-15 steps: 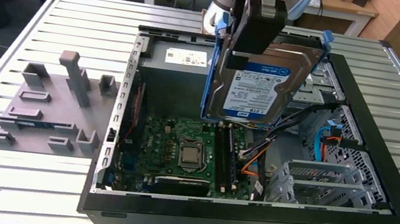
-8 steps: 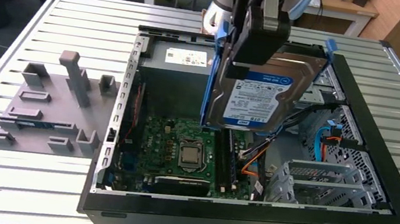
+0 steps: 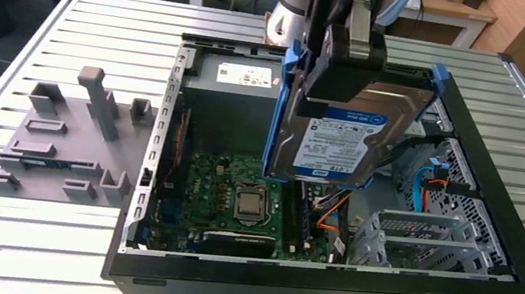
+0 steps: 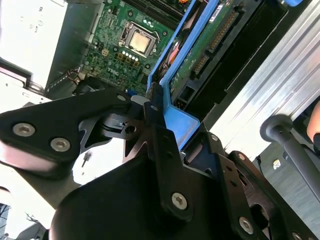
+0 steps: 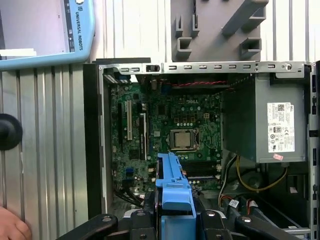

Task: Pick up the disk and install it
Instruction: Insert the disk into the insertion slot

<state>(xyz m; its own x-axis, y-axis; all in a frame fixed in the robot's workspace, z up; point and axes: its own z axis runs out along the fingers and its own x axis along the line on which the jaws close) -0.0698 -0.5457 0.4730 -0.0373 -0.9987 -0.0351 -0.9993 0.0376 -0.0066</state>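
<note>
Disk (image 3: 338, 138) hangs from your gripper (image 3: 341, 89), whose jaws are closed narrow on the end of its blue carrier (image 5: 175, 192). The disk's long axis runs steeply down from the gripper, label face out. It is held toward the exterior view's left of the drive cage, over the motherboard (image 3: 234, 189) beside it.

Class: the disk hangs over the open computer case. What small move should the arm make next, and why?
Probably carry the disk sideways toward the metal drive cage at the exterior view's right. The tool holds it upright above the motherboard, not yet over the cage.
</note>
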